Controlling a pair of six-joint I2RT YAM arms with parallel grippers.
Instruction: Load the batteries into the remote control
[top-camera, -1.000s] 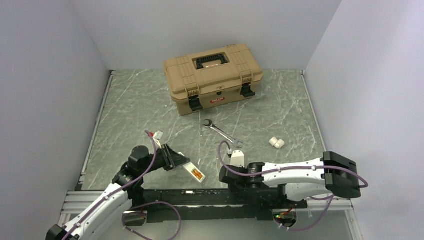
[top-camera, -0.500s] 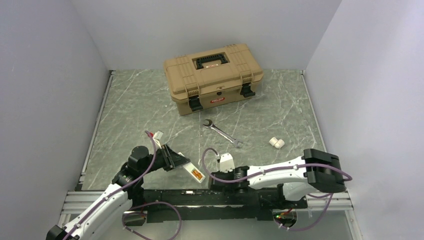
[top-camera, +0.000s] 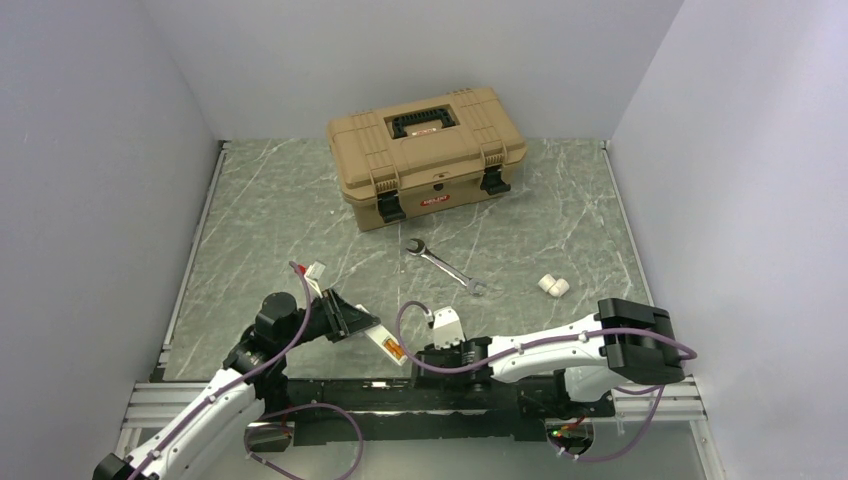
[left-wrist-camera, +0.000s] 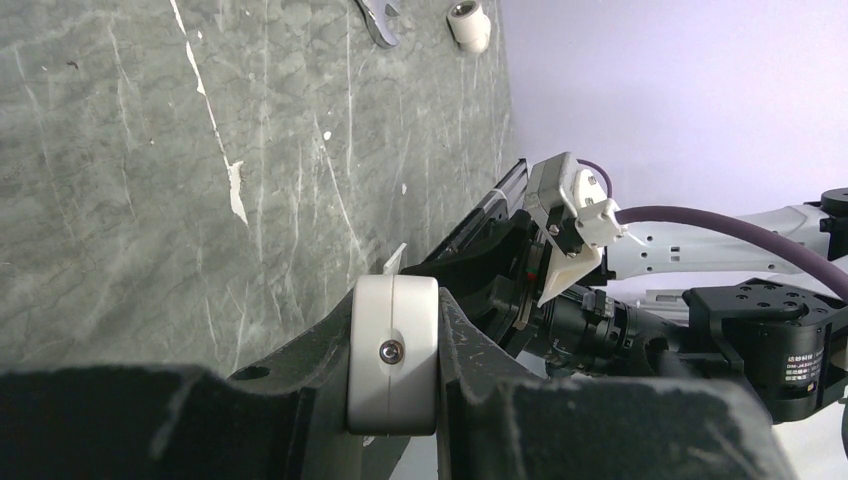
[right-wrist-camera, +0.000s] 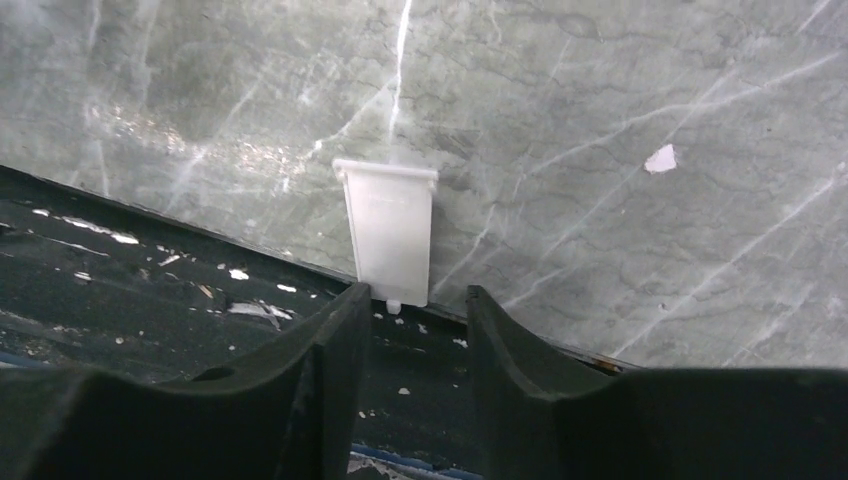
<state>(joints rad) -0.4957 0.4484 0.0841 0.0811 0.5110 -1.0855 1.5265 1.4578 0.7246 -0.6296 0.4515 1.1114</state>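
My left gripper (top-camera: 352, 322) is shut on the remote control (top-camera: 387, 346), a slim white bar whose orange-brown recess faces up, held low near the table's front edge. The left wrist view shows the remote's white end (left-wrist-camera: 393, 375) clamped between the jaws of the left gripper (left-wrist-camera: 395, 310). My right gripper (top-camera: 418, 362) sits just right of the remote. It (right-wrist-camera: 415, 300) is open with nothing between its fingers, just short of a flat white cover piece (right-wrist-camera: 390, 235) lying at the table's edge. A small white elbow pipe fitting lies at mid-right, far from both grippers.
A tan toolbox (top-camera: 425, 152) with its lid closed stands at the back centre. A steel wrench (top-camera: 444, 265) lies in front of it. The black frame rail (right-wrist-camera: 150, 270) runs along the near table edge under the right gripper.
My right arm has swung left along the near edge, bringing its gripper close beside the remote. The left arm and the remote have not moved.
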